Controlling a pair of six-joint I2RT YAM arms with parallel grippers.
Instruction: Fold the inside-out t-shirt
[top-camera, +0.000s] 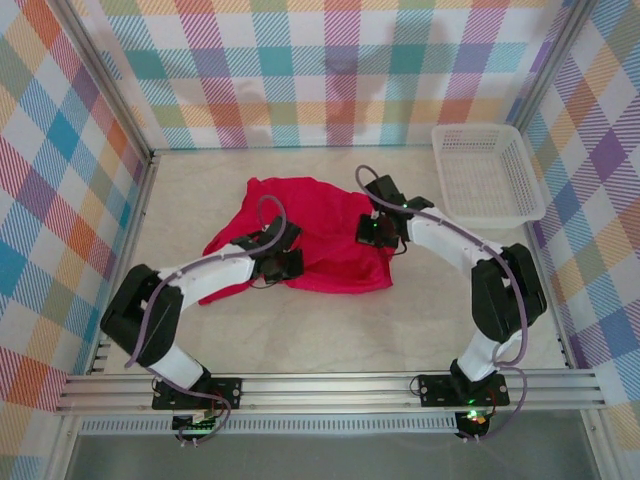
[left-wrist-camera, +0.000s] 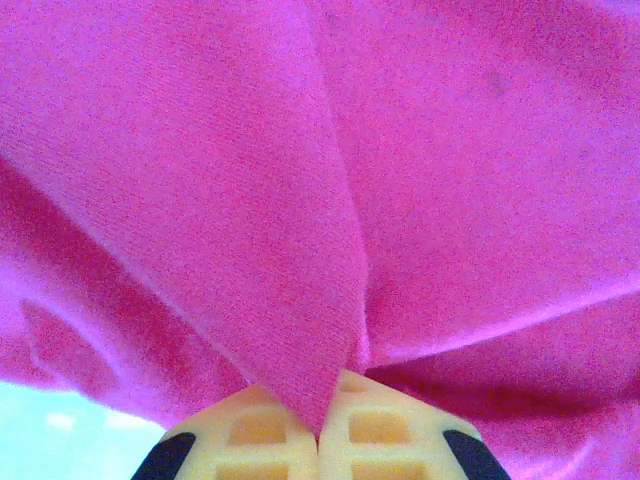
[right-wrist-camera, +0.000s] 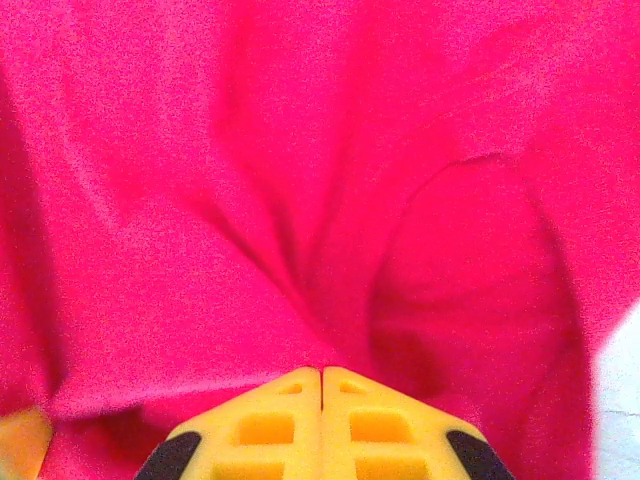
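Soft red inside-out t-shirt (top-camera: 325, 225) bunched up mid-table, well apart from the white mesh basket (top-camera: 478, 127). Left gripper (left-wrist-camera: 320, 432) pinching a pointed fold between yellow waffle-grid fingers (left-wrist-camera: 258, 430); right gripper (right-wrist-camera: 321, 376) clamped on puckered cloth.

Bright red t-shirt (top-camera: 322, 218), white basket (top-camera: 487, 176)

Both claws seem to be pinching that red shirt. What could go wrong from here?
The left gripper pinches only a narrow fold of the t-shirt, so it may slip free when pulled. The right gripper is shut on bunched cloth; it might drag several layers together, leaving the t-shirt crumpled rather than flat.
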